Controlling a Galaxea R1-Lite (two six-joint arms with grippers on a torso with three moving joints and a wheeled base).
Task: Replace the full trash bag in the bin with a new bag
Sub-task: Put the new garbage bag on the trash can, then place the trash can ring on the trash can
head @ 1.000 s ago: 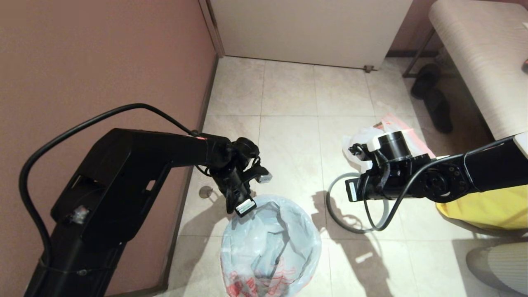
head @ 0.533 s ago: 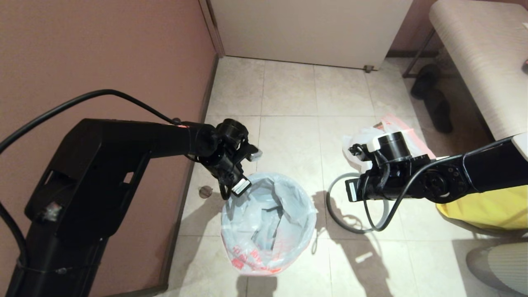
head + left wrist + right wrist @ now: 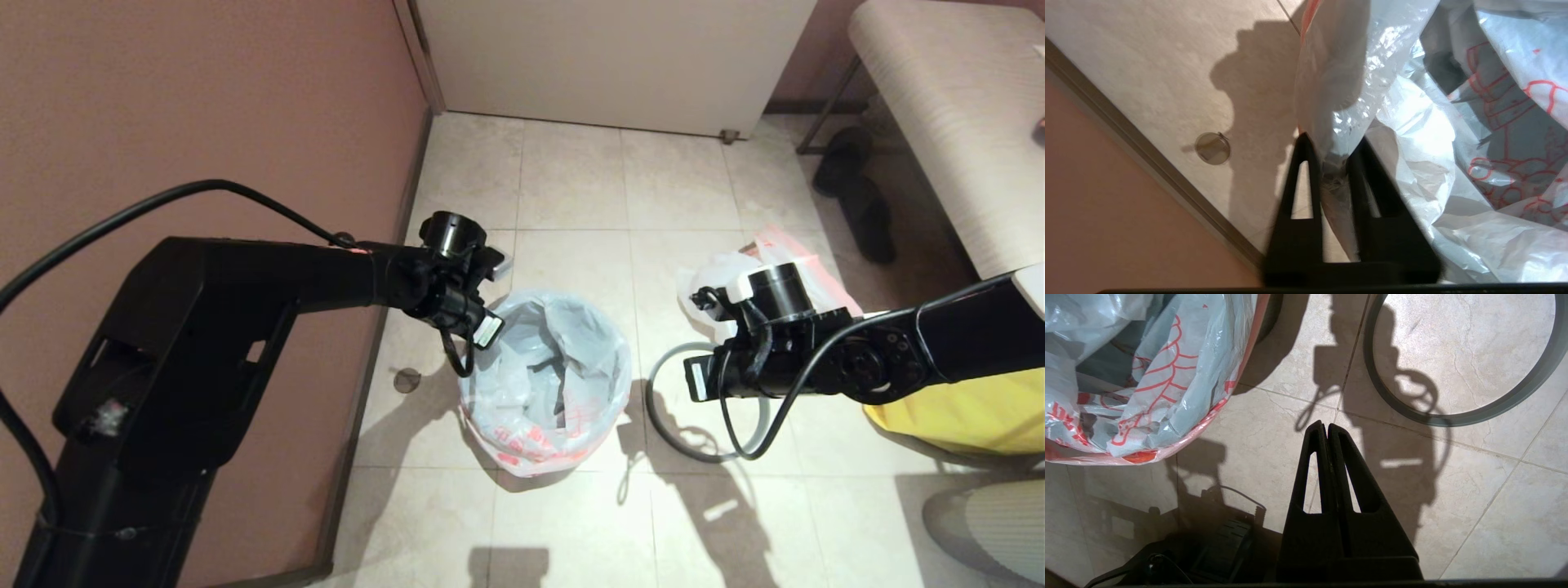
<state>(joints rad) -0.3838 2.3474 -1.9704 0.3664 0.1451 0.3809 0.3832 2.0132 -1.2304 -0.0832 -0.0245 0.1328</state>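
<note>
The new bag point(image 3: 545, 384), white with orange-red print, lines the bin, whose black wall shows only in the right wrist view point(image 3: 1271, 314). My left gripper point(image 3: 1331, 141) is at the bag's left rim point(image 3: 483, 335). Its fingers stand slightly open, with a bunched fold of the rim between them. The bin's grey ring point(image 3: 665, 416) lies loose on the floor to the right. Above that ring my right gripper point(image 3: 1327, 424) hangs shut and empty. The full trash bag point(image 3: 714, 282), white with pink handles, sits on the floor behind the right arm.
The brown wall and its skirting run close along the left of the bin, with a round floor drain point(image 3: 406, 379) beside them. A big yellow bag point(image 3: 955, 416) lies at the right, with a bench point(image 3: 963, 106) and dark slippers point(image 3: 857, 196) beyond it.
The left gripper has drawn the bagged bin across the floor, away from me. Its fingers, shut on the rim before, have parted a little. The right arm has kept still.
</note>
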